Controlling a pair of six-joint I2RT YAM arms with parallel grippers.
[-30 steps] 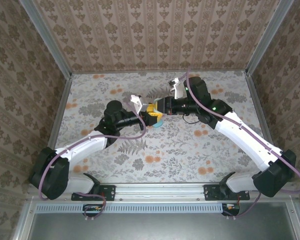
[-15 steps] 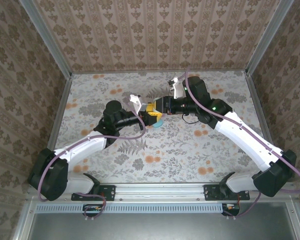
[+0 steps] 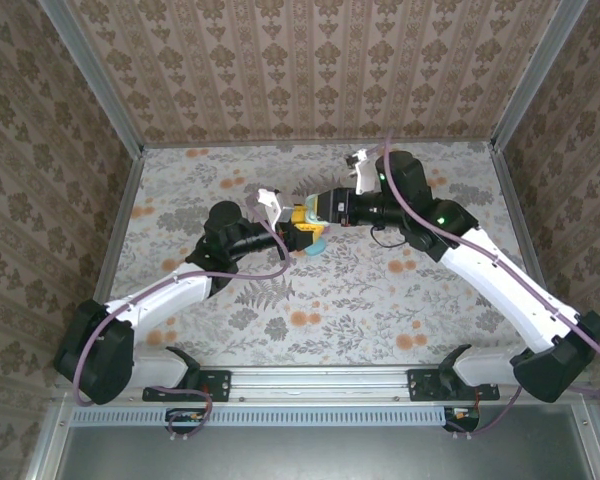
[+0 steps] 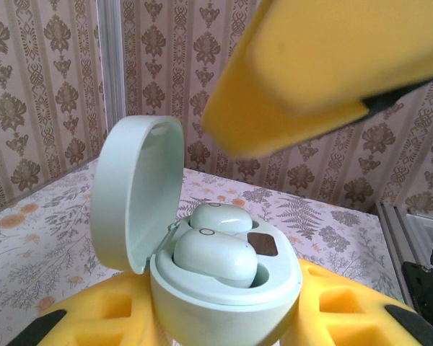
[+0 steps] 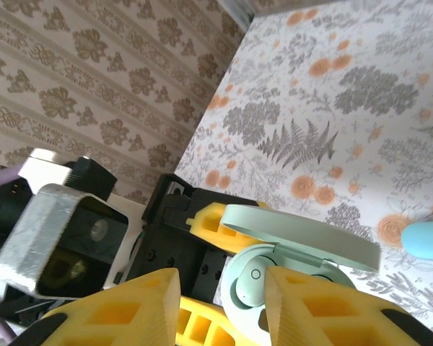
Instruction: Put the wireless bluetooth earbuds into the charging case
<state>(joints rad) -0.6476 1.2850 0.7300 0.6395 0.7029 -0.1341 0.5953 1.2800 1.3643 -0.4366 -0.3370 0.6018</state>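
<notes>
- bench (image 3: 380, 300): floral mat. Both arms meet over its middle, slightly toward the far side.
- right arm (image 3: 480, 260): reaches in from the right, and its right claw (image 5: 224, 310) is just above the case. The yellow foam fingers (image 5: 123, 310) stand apart with nothing between them, so I read it as released and free.
- left arm (image 3: 180, 290): comes in from the left. The left claw (image 4: 227, 313) is clamped on the lower body of the case and holds it up off the bench.
- charging case (image 4: 224, 288): mint-teal and pebble-shaped, with the mouth facing up toward the right claw. The lid (image 4: 133, 191) is swung open and stands nearly upright on the left side in the left wrist view.
- wireless bluetooth earbuds: the near earbud (image 4: 213, 254) and the far earbud (image 4: 218, 216) both sit in the case wells. They lie side by side, with their long axes roughly across the case mouth. Both look seated, though I can't confirm full depth.
- Key relation: the case opening lies directly below and ahead of the right claw, with the lid off to one side. The right arm is the free one and the nearer one, so my guess is it does any final press or lid close while the left just holds steady.
- pale-blue item (image 5: 426, 241): small and rounded, lying on the bench away from the case. I can't tell whether it is a bud or a case.
</notes>
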